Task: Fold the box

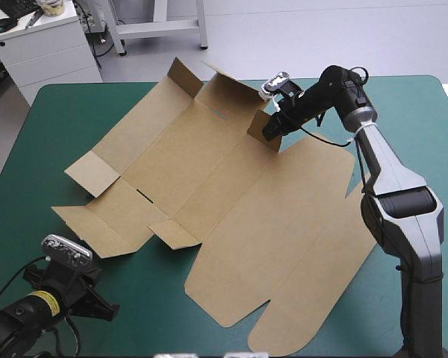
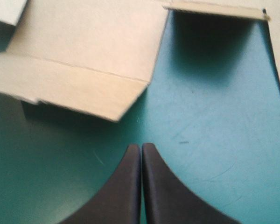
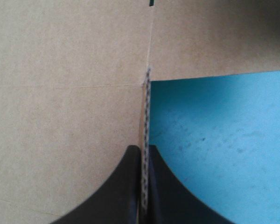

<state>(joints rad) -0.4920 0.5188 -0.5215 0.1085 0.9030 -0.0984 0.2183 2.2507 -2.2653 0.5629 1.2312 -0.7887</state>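
The brown box [image 1: 231, 186] lies as a cut sheet spread over the middle of the teal-green table, with a few far flaps raised. My right gripper [image 1: 271, 131] is at the sheet's far right part, shut on a small upright flap [image 1: 263, 128]. In the right wrist view that flap's edge [image 3: 146, 140] stands on end between the two black fingers [image 3: 126, 186]. My left gripper [image 1: 104, 307] is low at the near left corner, off the board, shut and empty. Its fingers [image 2: 141, 148] meet in a point over bare cover, with a near-left flap [image 2: 84, 88] just ahead.
A white cabinet [image 1: 41, 45] stands beyond the table's far left corner. Bare teal-green cover [image 1: 157, 313] shows along the near edge and the left side. The right arm [image 1: 396, 194] reaches in over the table's right side.
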